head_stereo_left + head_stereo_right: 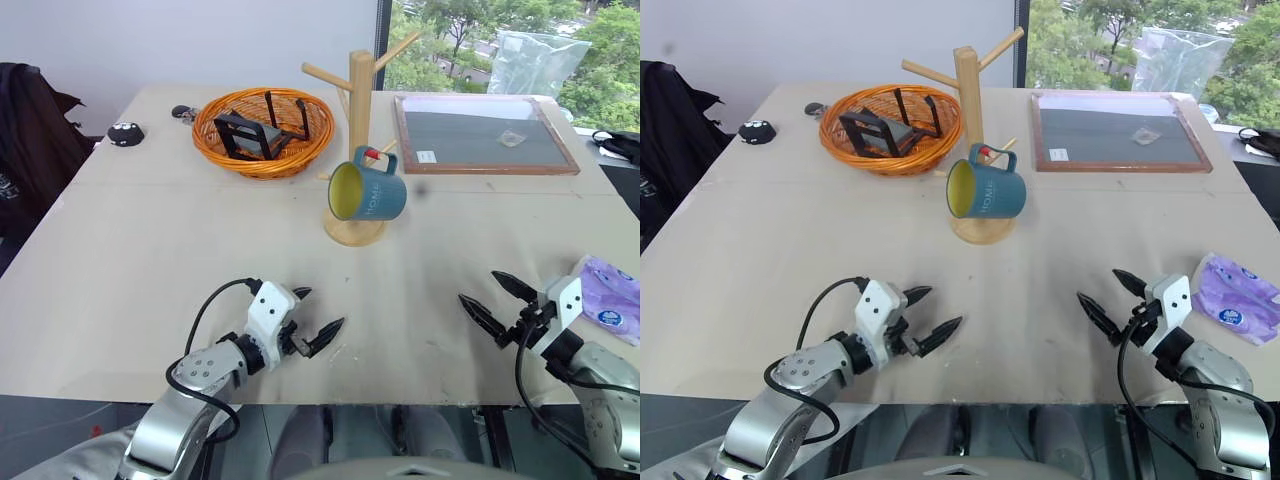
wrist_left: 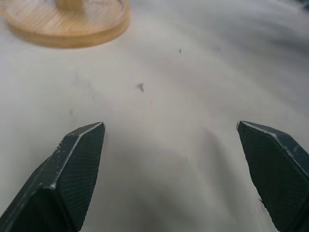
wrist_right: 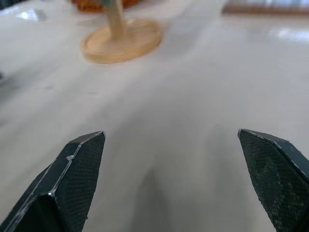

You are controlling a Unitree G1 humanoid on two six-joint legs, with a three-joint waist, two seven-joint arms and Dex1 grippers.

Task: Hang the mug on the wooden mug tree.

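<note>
Near the tabletop's front edge, left gripper [image 1: 312, 331] and right gripper [image 1: 494, 300] spread wide and empty, low over bare table [image 1: 130, 260], well clear of mug [image 1: 367, 191] hung by its handle on the tree [image 1: 358, 110] mid-table, so task likely done; farther back, basket [image 1: 263, 130].
</note>
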